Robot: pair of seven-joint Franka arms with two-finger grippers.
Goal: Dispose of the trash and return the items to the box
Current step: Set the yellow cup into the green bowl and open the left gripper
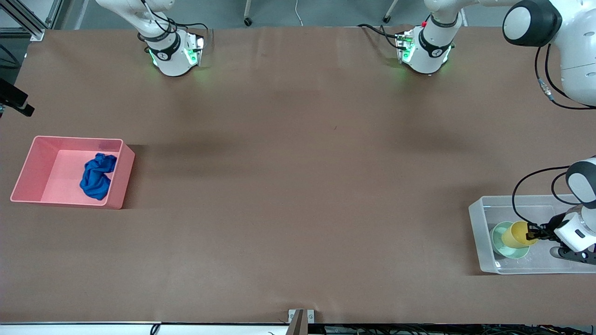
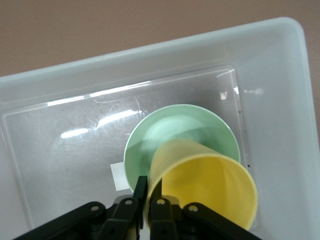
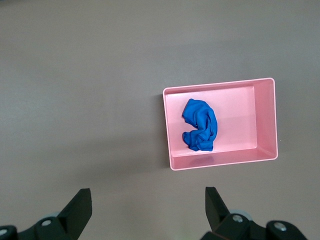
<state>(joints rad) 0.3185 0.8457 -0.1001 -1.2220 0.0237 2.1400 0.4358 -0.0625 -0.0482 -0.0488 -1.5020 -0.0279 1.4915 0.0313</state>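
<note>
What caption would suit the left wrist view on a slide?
Left gripper pinches the yellow cup by its rim over the green bowl inside the clear box.

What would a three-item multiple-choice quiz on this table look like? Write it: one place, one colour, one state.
1. Where is the crumpled royal-blue cloth wad?
A. in the pink opaque bin
B. on the bare table
C. in the clear bin

2. What colour is the shallow round bowl under the yellow plastic cup?
A. white
B. mint green
C. red

3. The left gripper is:
A. open over the table
B. shut on the cup's rim
C. out of view

Key: A, the wad lies within pink walls; B, green shows beneath the cup; B, its fingers pinch the rim inside the clear plastic bin.
</note>
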